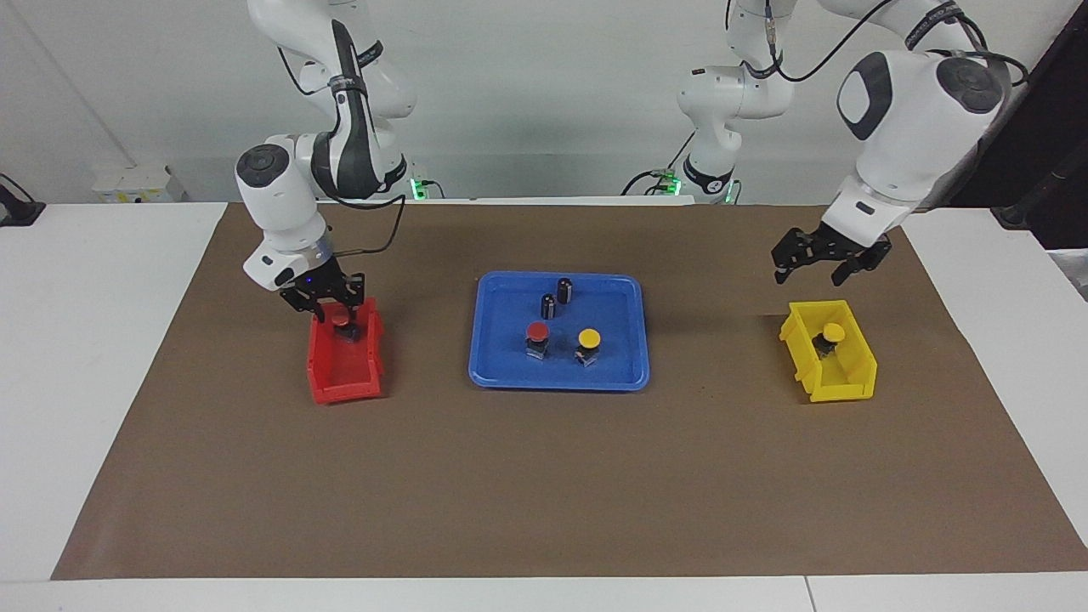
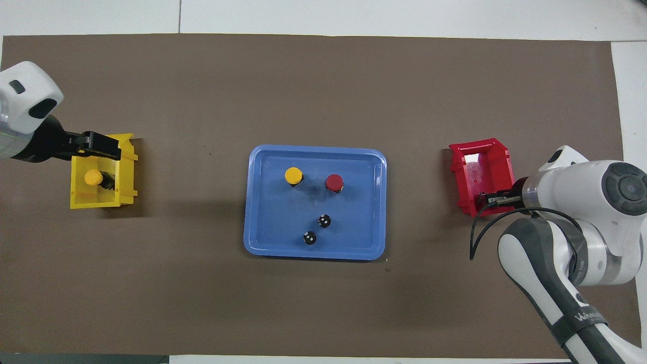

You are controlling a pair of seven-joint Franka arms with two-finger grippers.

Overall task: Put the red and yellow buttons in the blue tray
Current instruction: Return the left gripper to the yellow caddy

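Observation:
The blue tray (image 1: pixel 497 374) (image 2: pixel 263 237) lies mid-table and holds one red button (image 1: pixel 536 333) (image 2: pixel 334 182) and one yellow button (image 1: pixel 588 340) (image 2: pixel 293 175). A second red button (image 1: pixel 340 320) sits in the red bin (image 1: pixel 340 382) (image 2: pixel 480 167). My right gripper (image 1: pixel 337 310) (image 2: pixel 489 199) is down in that bin, fingers closing on this button, which it hides in the overhead view. A second yellow button (image 1: pixel 830 336) (image 2: pixel 93 177) lies in the yellow bin (image 1: pixel 837 387) (image 2: pixel 101 202). My left gripper (image 1: pixel 812 270) (image 2: pixel 101 144) hangs open and empty above that bin.
Two dark capless cylinders (image 1: pixel 548 304) (image 1: pixel 565 289) stand in the blue tray, nearer to the robots than the buttons; they also show in the overhead view (image 2: pixel 324 220) (image 2: pixel 309 237). Brown paper (image 1: pixel 544 493) covers the table.

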